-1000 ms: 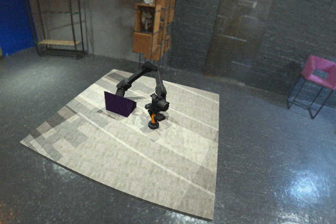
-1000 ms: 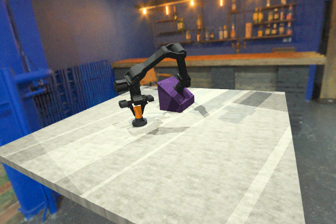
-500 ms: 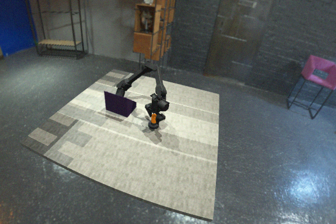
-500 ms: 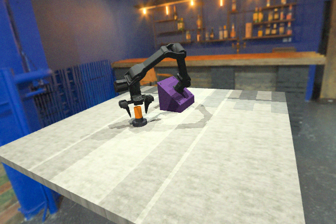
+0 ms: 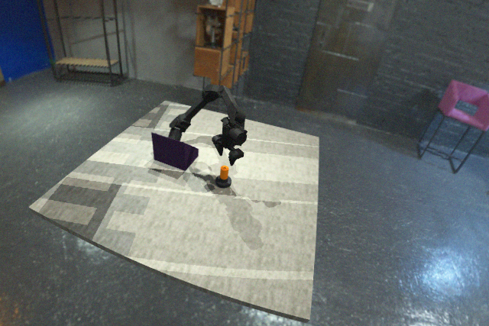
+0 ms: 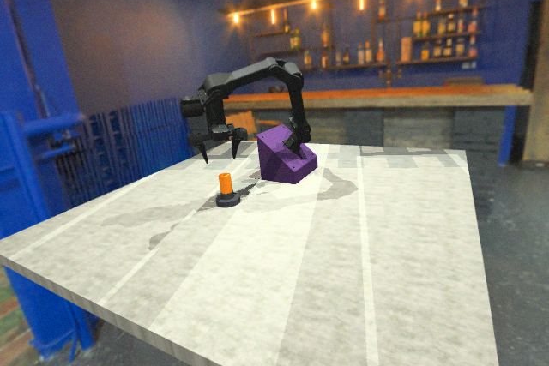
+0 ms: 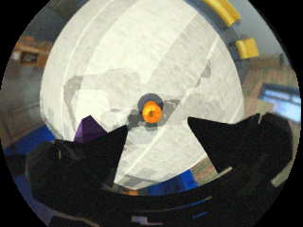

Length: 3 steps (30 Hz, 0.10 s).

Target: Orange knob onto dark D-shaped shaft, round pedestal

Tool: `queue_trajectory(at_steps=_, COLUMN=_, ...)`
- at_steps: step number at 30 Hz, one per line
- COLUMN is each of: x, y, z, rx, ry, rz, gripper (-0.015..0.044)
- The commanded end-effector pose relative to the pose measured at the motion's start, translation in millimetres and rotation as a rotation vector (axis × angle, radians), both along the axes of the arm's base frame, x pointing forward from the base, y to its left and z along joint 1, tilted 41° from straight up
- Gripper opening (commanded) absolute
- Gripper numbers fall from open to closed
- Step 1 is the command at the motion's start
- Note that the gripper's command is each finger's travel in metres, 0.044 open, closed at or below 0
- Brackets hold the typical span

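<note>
The pincer (image 5: 226,159) (image 6: 220,160) (image 7: 158,124) hung above the knob, its fingers wide apart and pointing down, with nothing between them. Below it spread the table (image 5: 257,275) (image 6: 399,264) (image 7: 118,28), pale and banded with grey. The black arm (image 5: 233,109) (image 6: 248,74) arched over from beside the purple block (image 5: 170,153) (image 6: 274,158) (image 7: 89,130), which sat near the pedestal (image 5: 223,184) (image 6: 228,202) (image 7: 151,96) without touching it. The pedestal, dark and round, lay flat on the table. Smallest was the orange knob (image 5: 224,172) (image 6: 226,183) (image 7: 151,113), upright over the pedestal, its top lower than the fingertips and apart from both. The exterior view showed a dark part under the knob; whether it was fully seated could not be told.
</note>
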<state>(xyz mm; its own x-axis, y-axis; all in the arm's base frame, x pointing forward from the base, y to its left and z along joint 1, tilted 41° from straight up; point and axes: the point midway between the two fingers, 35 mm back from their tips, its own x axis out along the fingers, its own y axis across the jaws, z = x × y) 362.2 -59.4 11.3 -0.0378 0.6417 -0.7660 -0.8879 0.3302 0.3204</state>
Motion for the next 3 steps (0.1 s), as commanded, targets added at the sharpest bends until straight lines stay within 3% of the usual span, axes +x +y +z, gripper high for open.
queue_trajectory(at_steps=1, x=-1.4, y=2.7, z=-2.8, rx=0.002, ry=0.015, rz=0.017, gripper=0.044)
queue_trajectory(at_steps=3, x=-1.4, y=2.7, z=-2.8, rx=0.002, ry=0.015, rz=0.017, gripper=0.044)
